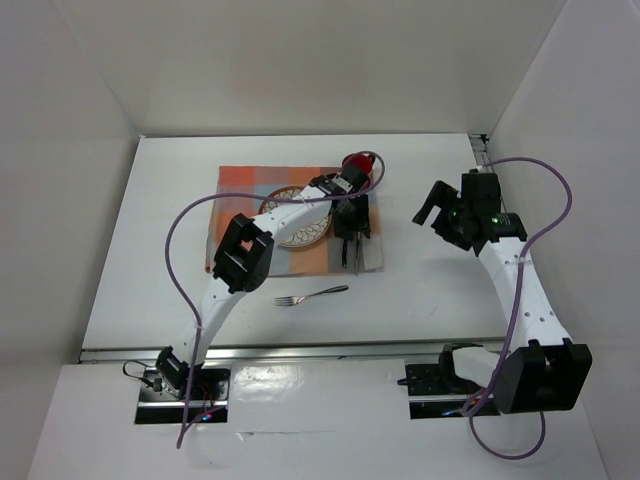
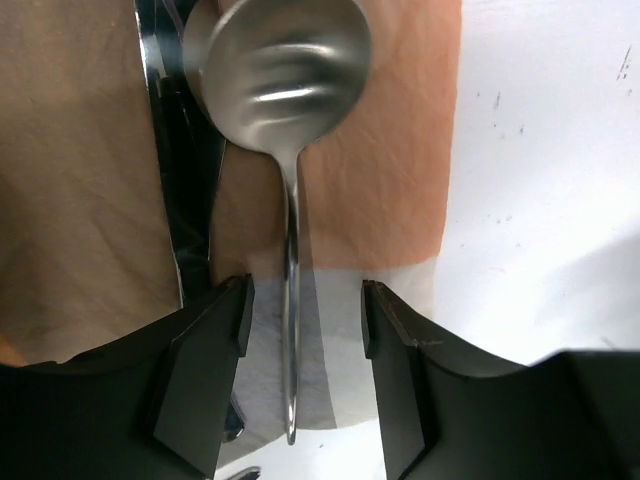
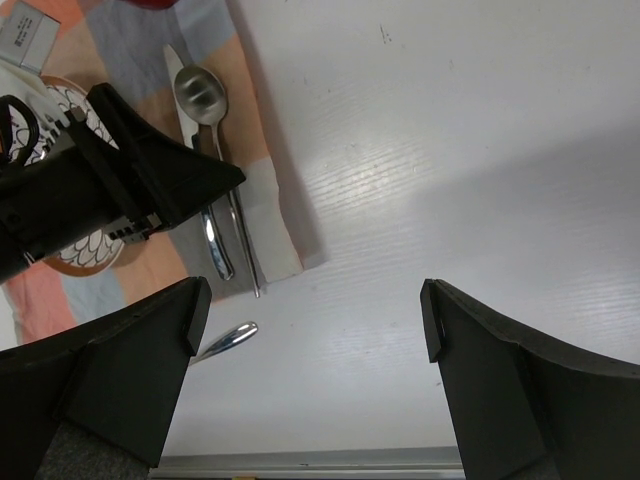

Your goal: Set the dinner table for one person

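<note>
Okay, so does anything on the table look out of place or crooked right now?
The fork stands out. It lies sideways on the bare dinner table, off the checked cloth, while the spoon and knife lie lined up on the cloth beside the plate. Nothing looks spilled or damaged.

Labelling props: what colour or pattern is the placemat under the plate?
The placemat is checked in orange, red and grey-blue; clearest in the top external view.
</note>
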Controlling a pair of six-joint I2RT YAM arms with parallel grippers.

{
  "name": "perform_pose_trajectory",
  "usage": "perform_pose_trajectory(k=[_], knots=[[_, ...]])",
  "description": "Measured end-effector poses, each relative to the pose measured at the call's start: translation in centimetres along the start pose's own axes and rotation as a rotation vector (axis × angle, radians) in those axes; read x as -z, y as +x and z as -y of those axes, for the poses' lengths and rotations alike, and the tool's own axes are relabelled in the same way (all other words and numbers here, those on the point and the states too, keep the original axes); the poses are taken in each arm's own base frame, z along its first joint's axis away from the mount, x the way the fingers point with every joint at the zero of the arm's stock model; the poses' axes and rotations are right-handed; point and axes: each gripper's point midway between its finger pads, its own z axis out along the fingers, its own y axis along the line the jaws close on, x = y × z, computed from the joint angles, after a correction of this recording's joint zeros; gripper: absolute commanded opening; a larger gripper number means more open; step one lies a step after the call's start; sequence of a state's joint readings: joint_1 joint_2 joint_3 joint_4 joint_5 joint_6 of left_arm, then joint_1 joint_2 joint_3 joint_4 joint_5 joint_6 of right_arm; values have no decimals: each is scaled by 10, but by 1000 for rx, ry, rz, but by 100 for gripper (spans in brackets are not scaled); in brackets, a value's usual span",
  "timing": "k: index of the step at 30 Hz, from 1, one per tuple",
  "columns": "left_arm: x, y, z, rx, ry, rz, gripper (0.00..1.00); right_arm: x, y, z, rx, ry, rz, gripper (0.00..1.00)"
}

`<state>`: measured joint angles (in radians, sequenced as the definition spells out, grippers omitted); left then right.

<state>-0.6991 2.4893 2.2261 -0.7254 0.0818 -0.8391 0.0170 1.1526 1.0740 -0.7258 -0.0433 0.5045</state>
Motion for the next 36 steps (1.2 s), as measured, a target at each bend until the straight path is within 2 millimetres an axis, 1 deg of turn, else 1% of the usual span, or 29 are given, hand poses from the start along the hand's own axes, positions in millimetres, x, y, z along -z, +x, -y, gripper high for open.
perform_pose_trajectory(k=[4, 7, 9, 11, 12, 14, 16, 18, 19, 21, 23, 24, 25, 26, 27, 29, 30, 31, 33, 36], knots=[[9, -3, 2, -7, 4, 14, 63, 0, 0, 0, 0, -2, -2, 100], [29, -2, 2, -34, 0, 36, 63, 0, 1, -1, 0, -8, -5, 100], [54, 0, 5, -57, 8, 58, 63, 1, 3, -3, 0, -19, -11, 100], [83, -1, 12, -80, 21, 98, 63, 1, 7, -4, 8, -36, -21, 100], [103, 0, 16, -90, 30, 123, 63, 1, 12, -4, 14, -47, -33, 100], [139, 0, 17, -110, 36, 176, 63, -2, 25, -6, 38, -74, -68, 100], [179, 6, 9, -115, 31, 214, 63, -5, 48, -15, 90, -107, -119, 100], [216, 6, -8, -95, 18, 264, 63, -7, 76, -37, 186, -174, -175, 100], [235, 6, -24, -74, 0, 289, 63, -7, 92, -50, 247, -204, -200, 100], [267, 1, -58, -20, -48, 345, 63, -6, 128, -82, 385, -284, -257, 100], [293, -3, -91, 35, -105, 395, 63, -12, 163, -104, 527, -306, -320, 98], [306, -5, -107, 64, -141, 424, 63, -16, 179, -113, 586, -312, -349, 96], [316, -5, -120, 86, -166, 443, 63, -23, 194, -119, 658, -301, -371, 92], [327, -5, -130, 104, -190, 463, 63, -34, 211, -126, 737, -280, -390, 84], [336, -4, -137, 116, -209, 478, 63, -38, 217, -128, 764, -273, -395, 81], [353, -3, -151, 143, -234, 510, 63, -49, 238, -130, 874, -258, -404, 74], [360, -2, -157, 157, -245, 522, 63, -53, 248, -129, 930, -253, -407, 67], [366, -3, -163, 171, -256, 534, 63, -54, 255, -128, 969, -254, -412, 64], [376, -3, -178, 206, -283, 544, 63, -55, 265, -132, 1043, -275, -408, 63], [383, -7, -196, 240, -319, 546, 63, -58, 267, -146, 1112, -317, -373, 63]])
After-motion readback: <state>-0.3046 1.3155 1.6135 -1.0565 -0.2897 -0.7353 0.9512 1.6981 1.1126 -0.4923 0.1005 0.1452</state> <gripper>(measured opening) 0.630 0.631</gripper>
